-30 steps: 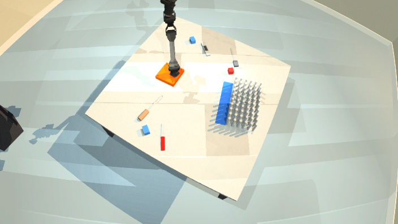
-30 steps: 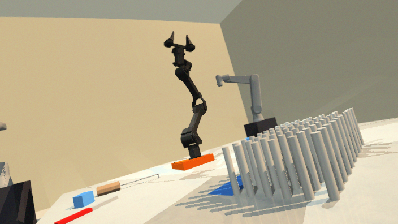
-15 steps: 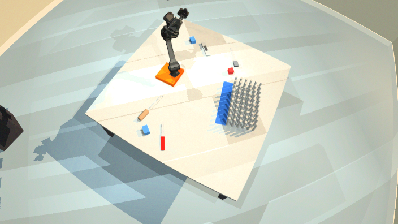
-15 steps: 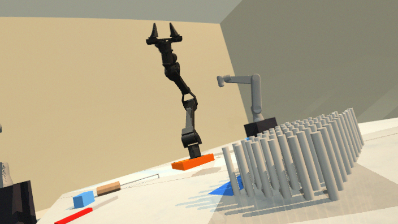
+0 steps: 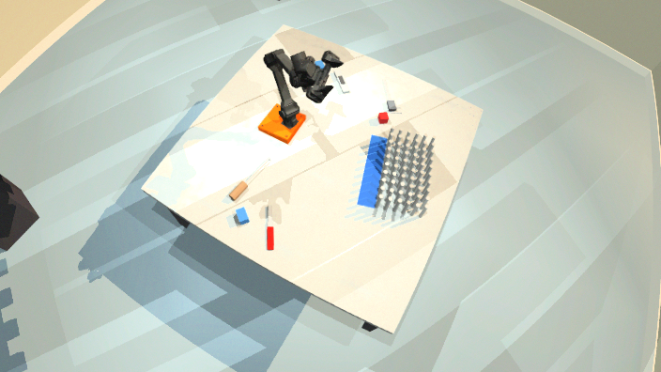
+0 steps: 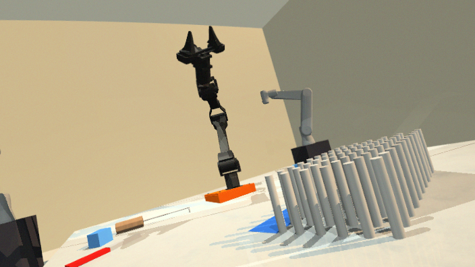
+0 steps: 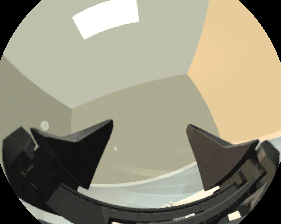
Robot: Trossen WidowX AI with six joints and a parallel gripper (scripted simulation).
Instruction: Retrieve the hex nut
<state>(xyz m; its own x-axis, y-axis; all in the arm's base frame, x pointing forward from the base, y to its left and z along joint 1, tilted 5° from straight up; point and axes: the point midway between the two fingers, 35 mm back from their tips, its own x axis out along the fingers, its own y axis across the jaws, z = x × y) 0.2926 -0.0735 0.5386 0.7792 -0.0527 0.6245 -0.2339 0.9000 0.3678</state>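
My gripper [image 5: 337, 75] [image 6: 200, 29] [image 7: 151, 126] is open and empty, raised high above the table and far from the spacers. The grey metal spacers [image 5: 430, 144] [image 6: 388, 197] stand upright in close rows. The blue taped strip [image 5: 367, 178] [image 6: 268, 224] lies along their near side. The nut cannot be made out among them. A wooden-handled tool [image 5: 238, 190] [image 6: 129, 224] with a thin rod and bent tip lies on the table. A red-handled tool [image 5: 269, 238] [image 6: 87, 257] lies near the table edge. A grey-handled tool [image 5: 391, 105] lies beyond the strip's far end.
A blue block [image 5: 242, 215] [image 6: 99, 237] sits between the wooden and red handles. A red block [image 5: 383, 117] sits near the grey handle. Another blue block [image 5: 319, 64] is partly hidden by the arm, near a pale flat item [image 5: 341, 82]. The arm's orange base [image 5: 282, 127] [image 6: 231, 193] stands on the table.
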